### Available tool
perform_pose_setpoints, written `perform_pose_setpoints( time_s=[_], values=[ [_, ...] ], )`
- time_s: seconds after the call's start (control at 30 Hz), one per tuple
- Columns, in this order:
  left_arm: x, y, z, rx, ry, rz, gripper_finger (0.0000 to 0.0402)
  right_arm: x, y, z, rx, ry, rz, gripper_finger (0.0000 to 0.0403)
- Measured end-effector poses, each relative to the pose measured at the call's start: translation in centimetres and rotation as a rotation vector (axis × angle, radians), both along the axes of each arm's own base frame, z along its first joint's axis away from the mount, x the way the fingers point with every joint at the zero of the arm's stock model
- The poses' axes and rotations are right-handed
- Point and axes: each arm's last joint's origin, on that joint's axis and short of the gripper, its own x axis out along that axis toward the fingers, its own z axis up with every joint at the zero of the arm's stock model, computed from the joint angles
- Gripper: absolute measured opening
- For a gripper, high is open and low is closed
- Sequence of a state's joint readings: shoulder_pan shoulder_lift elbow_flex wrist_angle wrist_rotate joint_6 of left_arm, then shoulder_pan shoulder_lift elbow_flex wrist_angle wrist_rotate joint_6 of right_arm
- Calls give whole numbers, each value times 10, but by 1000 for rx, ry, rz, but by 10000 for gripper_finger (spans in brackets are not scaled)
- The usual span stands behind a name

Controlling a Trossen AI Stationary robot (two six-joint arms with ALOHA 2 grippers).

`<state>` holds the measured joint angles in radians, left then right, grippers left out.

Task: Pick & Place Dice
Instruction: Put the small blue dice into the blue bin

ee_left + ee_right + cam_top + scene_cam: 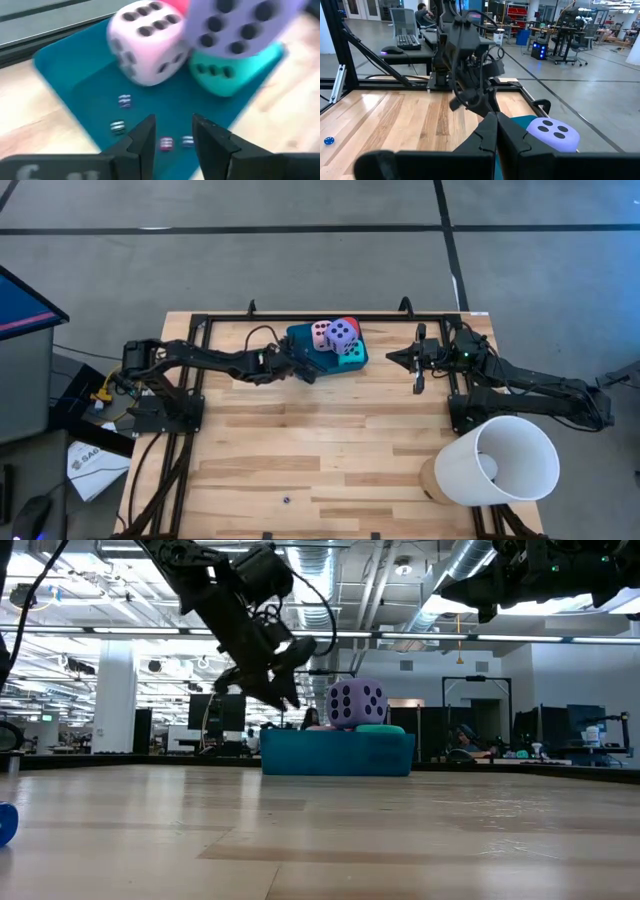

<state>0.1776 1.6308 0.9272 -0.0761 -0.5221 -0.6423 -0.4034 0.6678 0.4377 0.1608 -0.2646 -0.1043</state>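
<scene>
1. Your left pincer (308, 367) hangs over the left part of the teal tray (358, 361) at the far middle of the counter (300, 470). Its fingers (145, 142) stand a little apart with nothing between them.

2. All four large dice are on the tray. The pink die (145, 47) and the turquoise die (230, 70) sit side by side and touching. The purple die (342, 332) rests on top of the turquoise one. The red die (349, 324) only peeks out behind the purple one, on its far side.

3. Judging by this, the placing step looks finished or nearly so: the pile is on the tray and your left pincer is empty beside the dice. I cannot tell whether the purple die sits steady.

4. Four tiny dice (124, 101) lie on the bare near part of the tray, right ahead of your left pincer. A small blue die (285, 500) lies well apart on the near counter. Whether these belong to the job is not clear.

5. Your right pincer (417, 360) waits to the right of the tray, raised and pressed together, holding nothing.

6. For the next move, draw the left pincer away from the tray without brushing the pink die, which is nearest to it. A knock there could topple the purple die off the pile.
</scene>
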Motion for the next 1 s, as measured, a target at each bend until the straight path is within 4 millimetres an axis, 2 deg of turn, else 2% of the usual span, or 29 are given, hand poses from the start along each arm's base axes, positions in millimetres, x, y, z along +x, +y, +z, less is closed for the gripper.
perform_pose_setpoints(
  time_s=[0.13,0.33,0.63,0.8,1.0],
  values=[
    [-1,-3,12,-64,-67,-89,97,0,0,0,0,0,0,0],
    [-12,-13,46,-119,-186,-204,76,0,1,0,0,0,5,0],
    [-41,-46,98,-121,-342,-299,43,1,2,1,-2,-6,11,0],
    [-51,-71,106,-177,-370,-346,16,1,2,1,-2,-5,16,0],
    [-47,-108,97,-217,-355,-399,1,1,2,1,-3,-8,16,0]
  ],
)
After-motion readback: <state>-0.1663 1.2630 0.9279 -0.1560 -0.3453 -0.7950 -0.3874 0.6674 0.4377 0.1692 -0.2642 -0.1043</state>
